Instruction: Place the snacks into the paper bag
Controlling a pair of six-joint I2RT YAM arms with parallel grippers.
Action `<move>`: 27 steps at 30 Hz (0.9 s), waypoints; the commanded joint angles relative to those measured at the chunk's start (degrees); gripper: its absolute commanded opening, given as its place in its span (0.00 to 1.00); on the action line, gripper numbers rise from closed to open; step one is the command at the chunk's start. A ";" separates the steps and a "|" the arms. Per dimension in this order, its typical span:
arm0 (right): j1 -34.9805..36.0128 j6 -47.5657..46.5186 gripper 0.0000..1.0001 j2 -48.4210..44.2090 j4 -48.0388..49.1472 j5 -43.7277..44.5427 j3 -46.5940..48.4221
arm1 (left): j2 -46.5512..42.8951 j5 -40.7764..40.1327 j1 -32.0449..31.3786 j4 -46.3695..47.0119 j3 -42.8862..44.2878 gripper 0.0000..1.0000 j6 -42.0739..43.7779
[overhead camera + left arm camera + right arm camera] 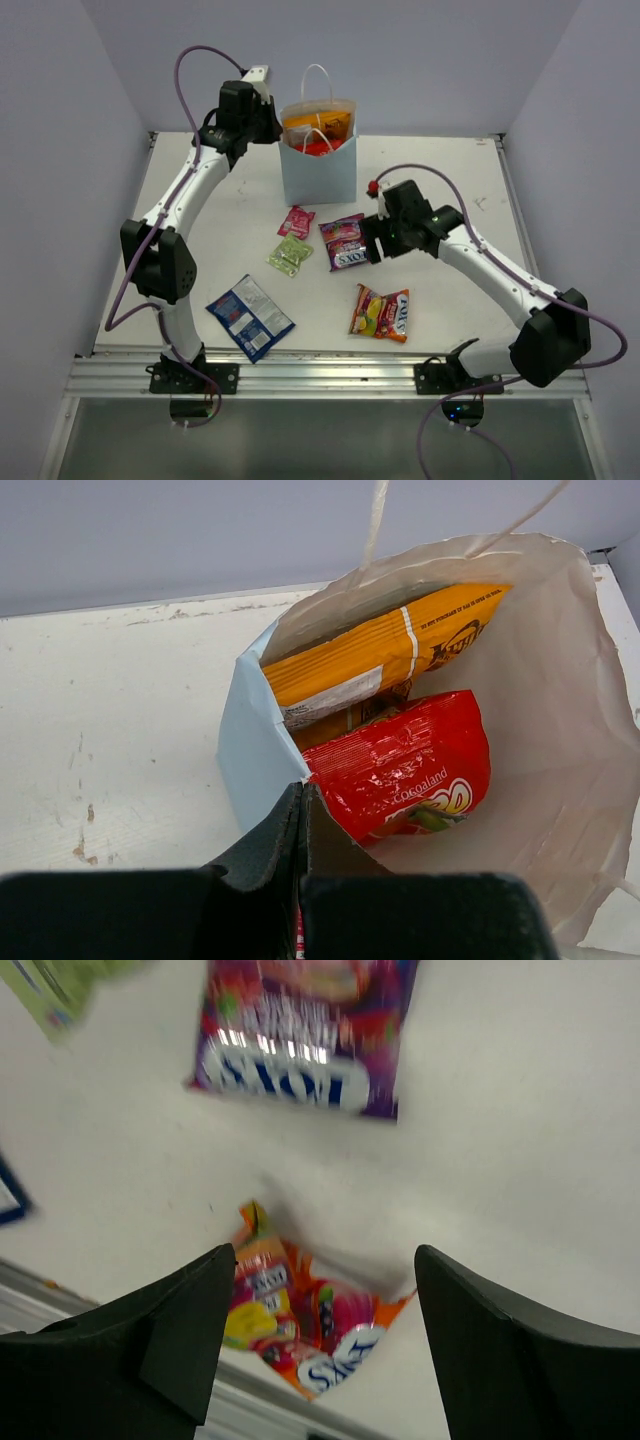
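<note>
A light blue paper bag [320, 178] is seen upright at the far middle of the table [450, 170]. An orange chip bag [380, 650] and a red candy bag [400, 765] are held inside it. Five packets are left flat on the table: pink sachet [296, 221], green sachet [290, 254], purple packet [343, 242], yellow-red packet [381, 313], blue-white packet [249, 316].

The left gripper [303, 798] is pressed together at the bag's near left corner; whether paper is pinched cannot be told. The right gripper [325, 1255] is spread wide and empty, held just beside the purple packet.

The left arm is stretched far forward; the right arm is reached inward toward the table's middle.
</note>
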 commanded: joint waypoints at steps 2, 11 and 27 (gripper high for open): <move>-0.04 5.69 0.76 -3.69 -9.51 -7.27 -5.84 | -2.55 0.33 -0.34 1.05 -1.22 0.00 0.53; 1.27 8.87 0.77 -0.45 -9.44 -18.09 -14.28 | -3.79 0.77 -0.34 1.32 -2.89 0.00 0.80; 6.20 11.16 0.31 12.21 1.99 -11.24 -19.21 | -4.14 0.33 -0.34 0.96 -3.25 0.00 2.64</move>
